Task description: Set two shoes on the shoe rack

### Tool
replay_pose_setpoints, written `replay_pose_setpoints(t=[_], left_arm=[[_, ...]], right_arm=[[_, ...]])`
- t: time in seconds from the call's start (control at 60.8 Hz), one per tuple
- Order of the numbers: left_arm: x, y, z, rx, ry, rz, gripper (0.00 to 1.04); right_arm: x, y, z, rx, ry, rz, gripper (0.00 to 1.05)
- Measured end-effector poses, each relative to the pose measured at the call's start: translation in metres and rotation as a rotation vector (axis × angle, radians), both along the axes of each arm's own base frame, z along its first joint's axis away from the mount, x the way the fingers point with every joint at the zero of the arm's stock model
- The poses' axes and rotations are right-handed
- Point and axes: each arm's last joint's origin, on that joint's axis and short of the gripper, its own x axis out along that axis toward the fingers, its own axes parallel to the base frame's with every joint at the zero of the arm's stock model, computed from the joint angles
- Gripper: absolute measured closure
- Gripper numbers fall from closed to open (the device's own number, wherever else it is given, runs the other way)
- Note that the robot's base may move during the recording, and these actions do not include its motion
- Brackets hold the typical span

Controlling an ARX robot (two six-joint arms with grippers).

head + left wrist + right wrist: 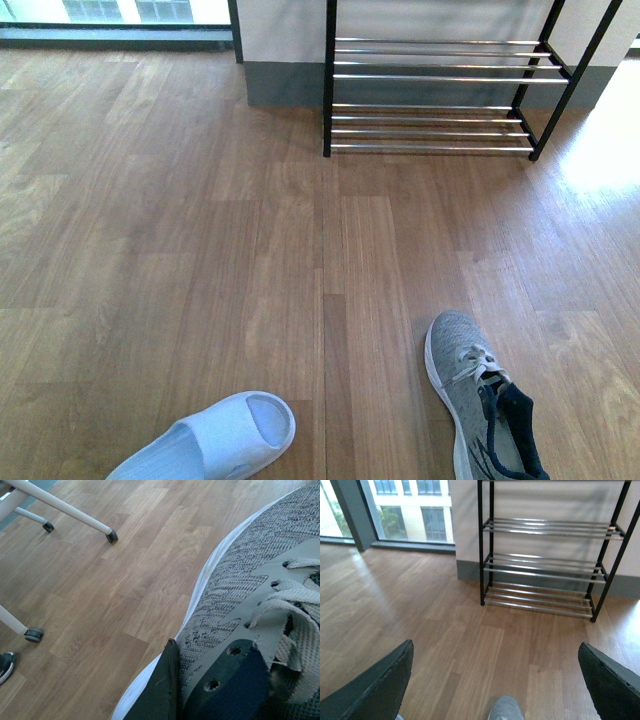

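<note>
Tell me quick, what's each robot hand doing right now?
Left gripper: closed on the grey knit sneaker, though only one finger shows.
Right gripper: open, holding nothing.

Showed up only as finger parts. At the right wrist, two right fingers (pixel 377 687): matte charcoal, wedge-shaped, tapered to blunt tips, with faint pale scuffs along the edges. At the left wrist, one left finger (pixel 162 690): flat, black, narrowed to a rounded tip and flecked with small light scratches.
</note>
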Motion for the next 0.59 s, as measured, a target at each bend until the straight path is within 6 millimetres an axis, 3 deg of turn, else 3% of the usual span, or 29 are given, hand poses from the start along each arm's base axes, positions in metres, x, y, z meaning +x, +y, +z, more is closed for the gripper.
replay_pose_setpoints(t=[0.082, 0.164, 0.23, 0.312, 0.444, 0.592], left_arm=[[0.000, 0.000, 0.000, 0.000, 0.000, 0.000, 1.03], [0.000, 0.000, 0.000, 0.000, 0.000, 0.001, 1.03], [0.000, 0.000, 0.000, 0.000, 0.000, 0.000, 1.03], [0.000, 0.000, 0.000, 0.000, 0.000, 0.001, 1.03], [0.000, 0.000, 0.000, 0.000, 0.000, 0.000, 1.03], [0.000, 0.000, 0.000, 0.000, 0.000, 0.000, 1.03]], right_arm=[[0.020, -0.001, 0.000, -0.017, 0.051, -0.033, 0.09], [0.064, -0.001, -0.001, -0.053, 0.131, -0.070, 0.09], [0.110, -0.002, -0.028, -0.106, 0.293, -0.073, 0.09], [0.139, -0.006, -0.068, -0.152, 0.462, -0.067, 0.09], [0.152, -0.018, -0.122, -0.192, 0.661, -0.064, 0.09], [0.157, -0.037, -0.156, -0.242, 0.762, -0.093, 0.09]])
